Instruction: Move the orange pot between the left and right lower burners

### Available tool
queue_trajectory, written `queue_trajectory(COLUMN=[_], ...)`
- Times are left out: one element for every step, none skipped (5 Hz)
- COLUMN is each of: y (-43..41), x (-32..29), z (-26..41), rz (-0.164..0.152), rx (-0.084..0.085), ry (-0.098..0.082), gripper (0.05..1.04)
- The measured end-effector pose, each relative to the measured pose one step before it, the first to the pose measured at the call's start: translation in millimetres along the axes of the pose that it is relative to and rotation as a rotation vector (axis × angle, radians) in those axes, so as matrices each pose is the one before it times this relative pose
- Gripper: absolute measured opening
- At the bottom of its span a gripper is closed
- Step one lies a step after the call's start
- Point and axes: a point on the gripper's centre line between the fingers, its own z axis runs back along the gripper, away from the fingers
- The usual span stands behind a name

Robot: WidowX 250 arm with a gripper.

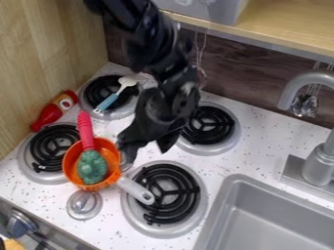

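Nudging the orange pot (107,152) looks the likeliest slip: the claw (147,152), its fingers spread and nothing held, hangs just beside it, and a low sideways sweep could catch the rim or the pale handle (135,189). The pot sits between the lower burners, its side overlapping the left one (54,149) and its handle reaching over the edge of the right one (164,199), so a bump might push it further onto either. The pink-handled green brush (92,167) leaning out could tip or snag. It hides much of the pot's floor; the arm is cut off at the top, and I can't make out the grey piece beside the pot's rim.
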Motion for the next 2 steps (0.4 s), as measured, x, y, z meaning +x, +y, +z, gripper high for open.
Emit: queue_trajectory(y=[-18.44, -20.64], x=[0.22, -9.43], z=[10.93, -3.1], rz=[-0.1243, -0.119], rx=[-0.0554, -0.0181], ry=[0.0791, 0.0146], gripper=[0.996, 0.996])
